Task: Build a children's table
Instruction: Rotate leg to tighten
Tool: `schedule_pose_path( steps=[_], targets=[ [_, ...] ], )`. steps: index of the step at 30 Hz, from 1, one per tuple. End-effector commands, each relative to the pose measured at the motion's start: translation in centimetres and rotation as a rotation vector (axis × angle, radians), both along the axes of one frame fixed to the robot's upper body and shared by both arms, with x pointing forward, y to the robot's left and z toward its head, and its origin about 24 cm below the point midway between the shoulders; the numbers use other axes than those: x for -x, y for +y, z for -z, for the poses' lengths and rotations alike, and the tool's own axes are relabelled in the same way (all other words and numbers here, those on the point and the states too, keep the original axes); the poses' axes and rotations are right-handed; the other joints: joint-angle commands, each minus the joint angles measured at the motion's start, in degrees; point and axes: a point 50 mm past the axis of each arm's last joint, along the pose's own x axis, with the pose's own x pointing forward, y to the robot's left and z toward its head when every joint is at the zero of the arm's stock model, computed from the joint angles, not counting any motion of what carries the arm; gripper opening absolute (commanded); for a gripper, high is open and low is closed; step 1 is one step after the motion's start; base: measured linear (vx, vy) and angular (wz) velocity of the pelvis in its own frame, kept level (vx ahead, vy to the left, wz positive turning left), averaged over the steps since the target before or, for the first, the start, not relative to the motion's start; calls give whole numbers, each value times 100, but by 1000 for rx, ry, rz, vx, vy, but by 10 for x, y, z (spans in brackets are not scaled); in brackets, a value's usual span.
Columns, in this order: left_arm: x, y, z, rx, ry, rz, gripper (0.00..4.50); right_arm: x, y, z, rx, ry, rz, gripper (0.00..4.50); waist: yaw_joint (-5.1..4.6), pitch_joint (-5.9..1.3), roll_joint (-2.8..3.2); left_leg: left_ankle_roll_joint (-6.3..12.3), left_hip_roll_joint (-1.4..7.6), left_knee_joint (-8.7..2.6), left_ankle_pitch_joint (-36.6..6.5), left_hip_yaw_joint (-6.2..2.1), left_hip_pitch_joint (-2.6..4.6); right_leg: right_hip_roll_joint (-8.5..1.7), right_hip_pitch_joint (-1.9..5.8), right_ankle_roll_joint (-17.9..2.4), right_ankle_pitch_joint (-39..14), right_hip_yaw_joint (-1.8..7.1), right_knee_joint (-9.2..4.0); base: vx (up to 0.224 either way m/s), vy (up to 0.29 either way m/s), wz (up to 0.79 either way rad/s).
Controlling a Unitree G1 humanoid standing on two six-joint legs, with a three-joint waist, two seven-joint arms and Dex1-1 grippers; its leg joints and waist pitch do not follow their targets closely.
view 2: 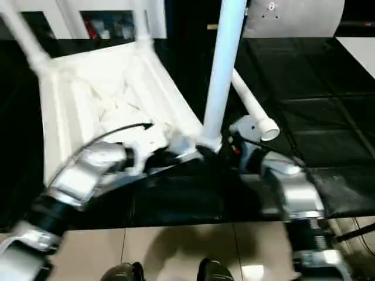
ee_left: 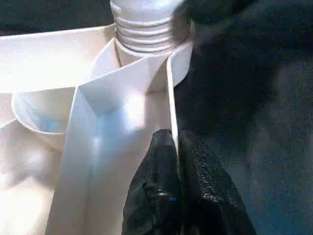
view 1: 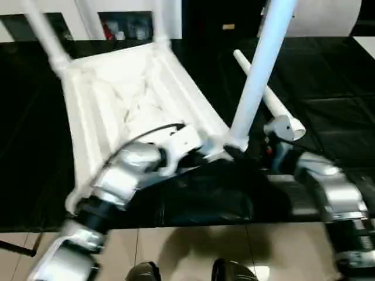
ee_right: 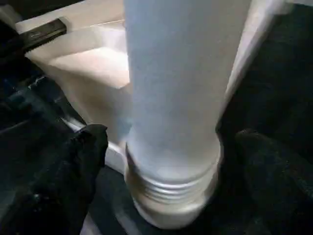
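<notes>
Black cloth covers the work surface [view 1: 328, 70], with pale floor tiles [view 1: 193, 246] nearest us. Our left gripper [ee_left: 175, 147] is pinched closed on a thin rim wall of the upturned white table top [view 1: 117, 99]. Just beyond its fingertips, a leg [view 1: 261, 70] stands in the corner socket [ee_left: 146, 54], threads still showing. Our right gripper [ee_right: 161, 161] straddles that leg's base, fingers spread and apart from it. Past the right gripper lies a loose leg [view 1: 266, 96]. We judge this leg half screwed; next, grip and twist.
</notes>
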Motion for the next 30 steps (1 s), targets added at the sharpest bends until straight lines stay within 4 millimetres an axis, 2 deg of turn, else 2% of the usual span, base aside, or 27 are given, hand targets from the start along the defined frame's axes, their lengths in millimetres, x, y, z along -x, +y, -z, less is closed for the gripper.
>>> schedule_pose_path(
  steps=[1,6,7,10,12,15,22,23,30],
  targets=[
    [13,0,9,-63,67,202,0,6,4,-8,45,-24,-182,446,15,-456,-34,891,238,-309,-539,-35,33,-341,410,-1602,-700,332,-322,0,0,0],
    [17,9,7,-87,92,300,0,10,5,-8,91,-18,-306,446,85,-475,-17,789,261,-300,-556,-34,49,-345,386,-1652,-696,337,-284,0,0,0],
    [16,13,7,-113,92,331,0,10,5,-8,114,-8,-355,446,100,-477,-28,796,257,-297,-555,-32,48,-340,383,-1665,-692,334,-281,0,0,0],
    [16,17,6,-146,97,377,0,10,9,-7,139,8,-416,410,135,-485,-27,775,257,-291,-534,-25,46,-345,389,-1661,-653,343,-270,0,0,0],
    [16,18,4,-162,97,420,0,9,14,-5,152,18,-464,398,151,-493,-57,785,251,-290,-470,-26,33,-351,399,-1656,-603,343,-258,0,0,0],
    [14,18,2,-164,93,435,0,9,16,-4,161,29,-499,368,192,-500,-49,787,257,-278,-404,-24,37,-358,396,-1655,-567,348,-241,0,0,0],
    [11,19,1,-167,84,447,0,10,21,-2,159,41,-551,316,195,-484,-69,766,249,-281,-453,-27,22,-356,397,-1595,-742,344,-257,0,0,0],
    [11,19,1,-166,85,447,0,10,21,-2,159,42,-558,296,194,-482,-69,766,248,-281,-444,-28,18,-353,398,-1587,-743,342,-256,0,0,0],
    [11,23,3,-154,105,440,0,12,23,5,145,81,-571,267,197,-479,-63,777,252,-282,-444,-28,25,-349,391,-1598,-734,340,-254,0,0,0]
  ],
)
